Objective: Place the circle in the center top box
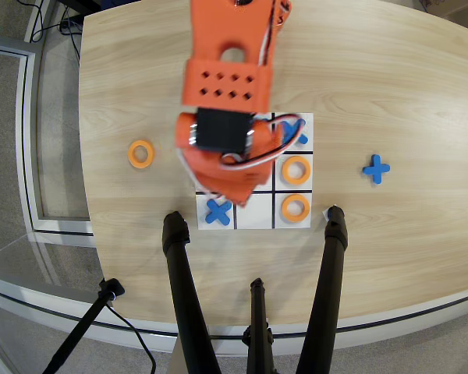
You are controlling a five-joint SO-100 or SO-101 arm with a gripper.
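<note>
One orange circle (141, 153) lies flat on the bare table, left of the board. Two more circles (296, 170) (296, 206) sit in the board's right column. The orange arm reaches down from the top edge over the board's left and middle columns. My gripper (231, 192) points down under the wrist, just above the bottom row. Its jaws are hidden by its own body, as is anything they may hold. The center top box (256, 216) is the middle cell of the bottom row in this view; its visible part is white and bare.
Blue crosses lie in the bottom left cell (218, 210) and, half covered, in the top right cell (296, 132). Another blue cross (376, 168) lies on the table right of the board. Black tripod legs (334, 265) stand along the board's near side.
</note>
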